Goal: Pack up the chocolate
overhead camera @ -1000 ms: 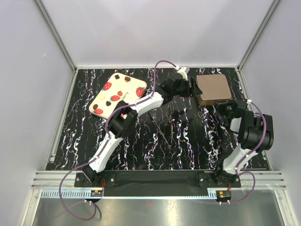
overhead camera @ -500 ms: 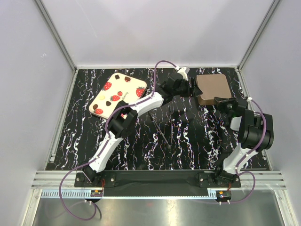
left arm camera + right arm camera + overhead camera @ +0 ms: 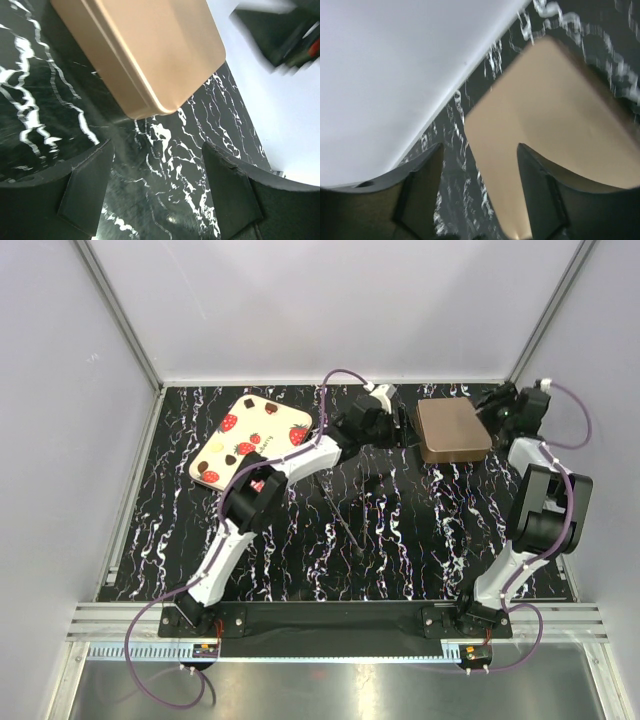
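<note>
The left claw is standing with its fingers well apart and nothing between them. In the left wrist view only the black marbled surface is showing in the gap, and the brown box is lying just beyond the fingertips, at its left side. The claw is not touching the box as far as that view shows.

The right claw is hanging over the box's far right corner. Its fingers are also apart and are clamping nothing. In its own view (blurred) the box's top is showing between and under them; whether a finger is touching the top cannot be told.

The box is lying flat with its smooth top facing up, in the far right part of the surface. It is looking close to square with rounded corners, so a long axis is hard to pick out. Its sides are sitting slightly skewed to the surface's edges.

The box is sitting near the back wall, and the right claw is filling the narrow room between the box and the right wall. The near and middle parts of the surface are lying open. The strawberry lid is lying tilted at the far left, well apart from the box.
</note>
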{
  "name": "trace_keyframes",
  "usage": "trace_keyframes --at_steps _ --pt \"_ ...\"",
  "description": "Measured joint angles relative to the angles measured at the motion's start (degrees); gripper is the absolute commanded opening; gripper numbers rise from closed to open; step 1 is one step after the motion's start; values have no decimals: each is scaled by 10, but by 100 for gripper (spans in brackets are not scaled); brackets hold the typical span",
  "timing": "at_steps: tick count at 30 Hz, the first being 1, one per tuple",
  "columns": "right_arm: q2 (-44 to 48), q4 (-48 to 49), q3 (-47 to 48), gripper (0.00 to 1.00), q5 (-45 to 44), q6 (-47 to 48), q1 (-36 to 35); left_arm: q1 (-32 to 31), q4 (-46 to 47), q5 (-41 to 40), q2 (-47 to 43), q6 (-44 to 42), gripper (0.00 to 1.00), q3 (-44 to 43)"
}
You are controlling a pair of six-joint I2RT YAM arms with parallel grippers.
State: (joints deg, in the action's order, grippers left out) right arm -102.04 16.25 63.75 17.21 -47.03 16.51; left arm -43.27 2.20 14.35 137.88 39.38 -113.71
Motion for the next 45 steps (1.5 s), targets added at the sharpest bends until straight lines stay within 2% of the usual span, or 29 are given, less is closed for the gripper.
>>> trace_keyframes --at_steps 4,8,11,16,21,27,31,39,45 --pt "-33 -90 127 73 -17 80 0 17 -15 -1 -31 -12 79 18" --pt "-108 -179 257 73 -26 158 0 36 -19 0 -53 -24 79 21" --pt "-160 -231 316 73 -26 206 3 49 -21 1 -74 -32 80 39" --pt "-194 -293 322 73 0 258 17 68 -21 4 -83 -41 80 61" --pt "-216 -310 329 67 55 294 51 69 -21 10 -83 -43 79 70" --pt "-280 -304 366 52 140 305 63 68 -13 17 -83 -42 80 70" --pt "-306 -302 400 47 178 311 59 68 -10 17 -75 -42 80 66" --pt "-350 -341 475 49 244 390 25 73 -18 13 -19 -47 84 17" --pt "-365 -397 509 52 282 484 -24 101 -20 0 41 -50 85 -76"
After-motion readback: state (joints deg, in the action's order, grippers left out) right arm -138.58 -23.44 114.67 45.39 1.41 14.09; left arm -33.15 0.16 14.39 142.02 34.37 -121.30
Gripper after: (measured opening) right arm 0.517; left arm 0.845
